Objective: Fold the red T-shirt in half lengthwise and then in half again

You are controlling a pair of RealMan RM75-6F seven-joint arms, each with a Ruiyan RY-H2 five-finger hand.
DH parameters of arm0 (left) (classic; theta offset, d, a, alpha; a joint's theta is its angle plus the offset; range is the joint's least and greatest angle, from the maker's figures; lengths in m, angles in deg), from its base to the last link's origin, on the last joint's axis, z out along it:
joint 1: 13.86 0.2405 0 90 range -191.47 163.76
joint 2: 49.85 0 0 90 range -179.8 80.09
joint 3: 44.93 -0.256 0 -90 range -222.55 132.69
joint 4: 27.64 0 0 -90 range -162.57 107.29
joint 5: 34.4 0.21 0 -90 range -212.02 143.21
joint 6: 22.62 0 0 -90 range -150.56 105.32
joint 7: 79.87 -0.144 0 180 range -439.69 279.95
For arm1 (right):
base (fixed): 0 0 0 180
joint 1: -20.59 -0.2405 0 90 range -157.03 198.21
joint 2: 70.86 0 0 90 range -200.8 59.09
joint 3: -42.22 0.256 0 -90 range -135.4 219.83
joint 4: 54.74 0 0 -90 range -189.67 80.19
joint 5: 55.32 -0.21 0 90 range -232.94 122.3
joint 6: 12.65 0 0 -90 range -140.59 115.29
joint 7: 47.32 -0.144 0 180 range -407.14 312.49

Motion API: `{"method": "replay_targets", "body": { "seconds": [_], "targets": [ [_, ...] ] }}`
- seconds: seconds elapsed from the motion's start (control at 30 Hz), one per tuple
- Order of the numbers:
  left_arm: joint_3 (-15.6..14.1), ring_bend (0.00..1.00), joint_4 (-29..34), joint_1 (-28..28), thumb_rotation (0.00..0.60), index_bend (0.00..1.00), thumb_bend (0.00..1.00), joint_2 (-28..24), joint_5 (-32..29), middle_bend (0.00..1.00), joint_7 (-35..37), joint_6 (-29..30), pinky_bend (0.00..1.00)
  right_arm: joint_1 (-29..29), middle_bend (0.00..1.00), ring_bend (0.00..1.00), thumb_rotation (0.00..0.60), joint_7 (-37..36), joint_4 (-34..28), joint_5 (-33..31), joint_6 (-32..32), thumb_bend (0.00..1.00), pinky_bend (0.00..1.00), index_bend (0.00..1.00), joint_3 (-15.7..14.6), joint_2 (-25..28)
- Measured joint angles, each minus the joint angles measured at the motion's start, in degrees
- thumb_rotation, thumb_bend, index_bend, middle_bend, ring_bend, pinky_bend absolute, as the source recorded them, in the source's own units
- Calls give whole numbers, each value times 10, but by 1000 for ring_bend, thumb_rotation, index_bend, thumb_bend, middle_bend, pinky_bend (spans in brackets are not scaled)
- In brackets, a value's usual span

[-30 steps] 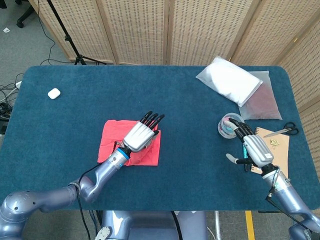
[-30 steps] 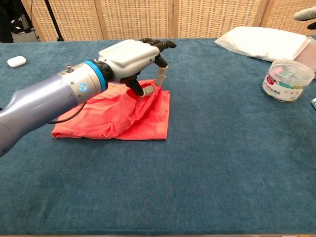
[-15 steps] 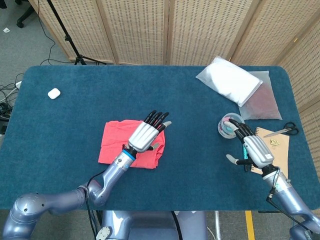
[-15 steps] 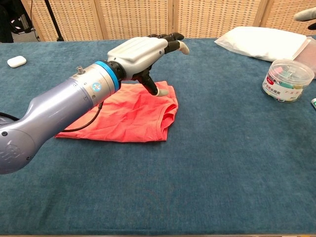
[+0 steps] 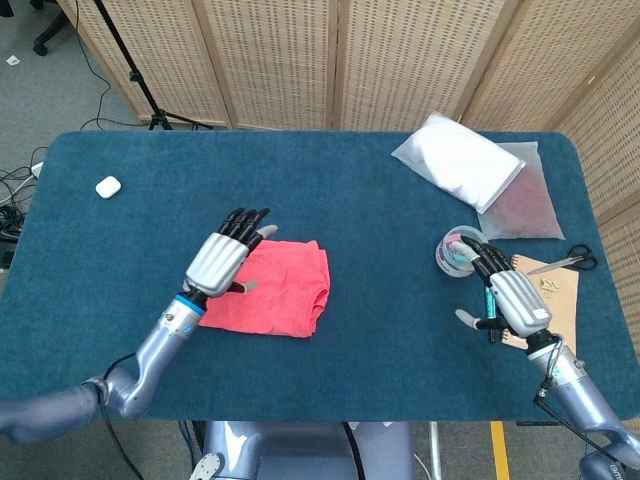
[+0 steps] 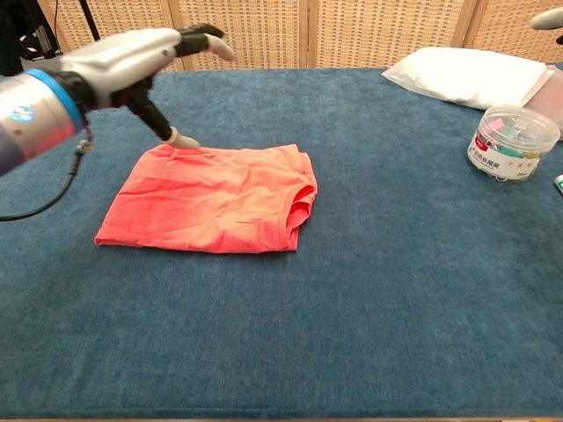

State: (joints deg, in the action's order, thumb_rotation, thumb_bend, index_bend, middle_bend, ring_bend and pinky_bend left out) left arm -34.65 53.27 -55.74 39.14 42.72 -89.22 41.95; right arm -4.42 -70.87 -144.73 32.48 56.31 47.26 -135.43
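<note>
Left hand lifted off, fingers spread, nothing held; red T-shirt lies folded on the table.

The left hand (image 5: 218, 263) is seen raised at the shirt's 9 o'clock edge in the head view, its fingers (image 6: 198, 37) splayed apart and empty, the thumb tip pointed down just at the cloth's far left corner in the chest view; actual contact cannot be told. The red T-shirt (image 6: 211, 198) is spread as a flat folded rectangle on the blue table (image 5: 330, 330), with the collar opening shown at its 3 o'clock edge. The right hand (image 5: 505, 296) is held raised at 3 o'clock of the table, fingers apart, nothing gripped, just at 6 o'clock of a clear round tub (image 5: 457, 250) and partly over a brown notebook (image 5: 555, 300). Scissors (image 5: 565, 264) are laid on the notebook's top edge. White bags (image 5: 460, 160) are placed at 1 o'clock, and a small white case (image 5: 108, 186) at 10 o'clock.
</note>
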Motion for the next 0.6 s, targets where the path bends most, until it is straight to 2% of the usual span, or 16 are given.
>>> {"method": "replay_targets", "body": {
  "seconds": [0.07, 0.1, 0.3, 0.4, 0.6],
  "targets": [
    [-6, 0, 33, 24, 600, 0, 0, -33, -5, 0, 1, 16, 0, 4, 0, 0, 600, 27, 4, -2, 14, 16, 0, 0, 4, -6],
    [-11, 0, 59, 45, 600, 0, 0, -60, -9, 0, 4, 31, 0, 7, 0, 0, 600, 48, 7, -3, 25, 2, 0, 0, 6, -11],
    [-40, 0, 164, 147, 600, 0, 0, -174, -26, 0, 21, 113, 0, 31, 0, 0, 600, 161, 25, -5, 102, 0, 0, 0, 19, -45],
    [-55, 0, 204, 187, 600, 0, 0, -210, -31, 0, 31, 149, 0, 49, 0, 0, 600, 196, 32, -2, 136, 0, 0, 0, 21, -61],
    [-75, 0, 250, 239, 600, 0, 0, -251, -34, 0, 43, 192, 0, 76, 0, 0, 600, 214, 29, 6, 173, 0, 0, 0, 15, -67]
  ]
}}
